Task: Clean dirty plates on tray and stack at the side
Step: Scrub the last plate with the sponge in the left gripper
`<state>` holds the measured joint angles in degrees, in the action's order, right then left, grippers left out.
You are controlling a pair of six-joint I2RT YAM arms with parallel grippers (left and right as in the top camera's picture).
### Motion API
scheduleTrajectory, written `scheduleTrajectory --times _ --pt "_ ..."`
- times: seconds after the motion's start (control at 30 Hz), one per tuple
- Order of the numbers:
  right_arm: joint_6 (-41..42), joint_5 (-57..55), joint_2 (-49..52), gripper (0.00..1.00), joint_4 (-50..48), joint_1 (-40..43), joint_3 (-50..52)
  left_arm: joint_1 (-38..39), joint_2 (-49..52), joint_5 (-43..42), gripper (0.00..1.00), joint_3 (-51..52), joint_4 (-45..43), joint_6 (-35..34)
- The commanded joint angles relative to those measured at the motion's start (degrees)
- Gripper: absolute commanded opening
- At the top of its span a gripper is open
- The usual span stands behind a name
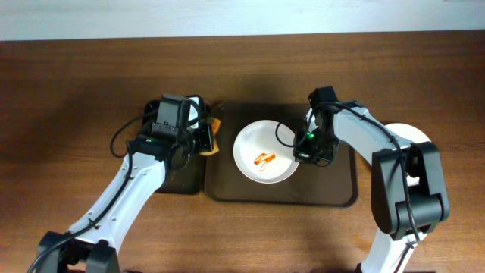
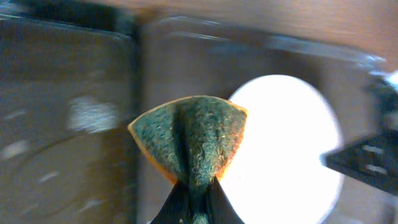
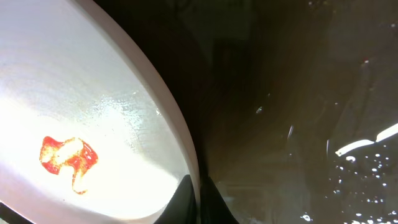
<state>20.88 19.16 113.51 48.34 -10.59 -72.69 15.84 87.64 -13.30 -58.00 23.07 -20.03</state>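
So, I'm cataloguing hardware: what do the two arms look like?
The left arm and right arm match: white tube links, black joints, black cables looping at the wrists, a green light near each wrist. The jaws are thin, dark and tapered.

The plate (image 1: 265, 150) is showing plain white. The smear (image 3: 67, 155) on it is reading red-orange with paler patches inside. The tray (image 1: 333, 193) is looking glossy dark brown and catching white glints. The sponge (image 2: 189, 140) is showing a speckled dark-green face with orange edging. The table (image 1: 76, 91) is running mid-brown with streaky wood grain. The left arm (image 1: 129, 189) and right arm (image 1: 364, 133) are showing white shells over black joints.
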Motion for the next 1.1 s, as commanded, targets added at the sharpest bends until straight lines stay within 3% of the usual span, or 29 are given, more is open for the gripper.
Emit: scheduleTrajectory --times 0.0,0.13,0.23,0.37,0.57,0.83,0.97,1.07 --pt "-1.16 -1.88 -0.13 0.04 0.5 -0.33 0.76 1.11 4.59 -18.6 0.0 -0.2 -5.11 2.14" --pt "-1.18 -1.86 -0.13 0.04 0.55 -0.33 0.76 4.79 12.9 -28.04 0.0 -0.22 -13.4 0.59" --pt "-1.16 -1.86 -0.11 0.04 0.55 -0.33 0.76 8.04 17.66 -29.42 0.0 -0.22 -21.24 -4.7" --pt "-1.16 -1.86 -0.11 0.04 0.57 -0.33 0.76 11.39 21.99 -27.15 0.0 -0.22 -27.23 -17.16" --pt "-1.18 -1.86 -0.11 0.04 0.83 -0.33 0.76 16.57 24.85 -25.51 0.0 -0.22 -32.94 -20.52" --pt "-1.18 -1.86 -0.11 0.04 1.64 -0.33 0.76 18.47 25.94 -7.98 0.0 -0.22 -28.57 -21.55" --pt "-1.18 -1.86 -0.13 0.04 1.79 -0.33 0.76 17.66 25.92 4.46 0.0 -0.22 -18.25 -21.44" --pt "-1.57 -1.84 -0.11 0.04 1.84 -0.33 0.76 14.29 24.94 5.66 0.0 -0.22 -15.13 -13.64"
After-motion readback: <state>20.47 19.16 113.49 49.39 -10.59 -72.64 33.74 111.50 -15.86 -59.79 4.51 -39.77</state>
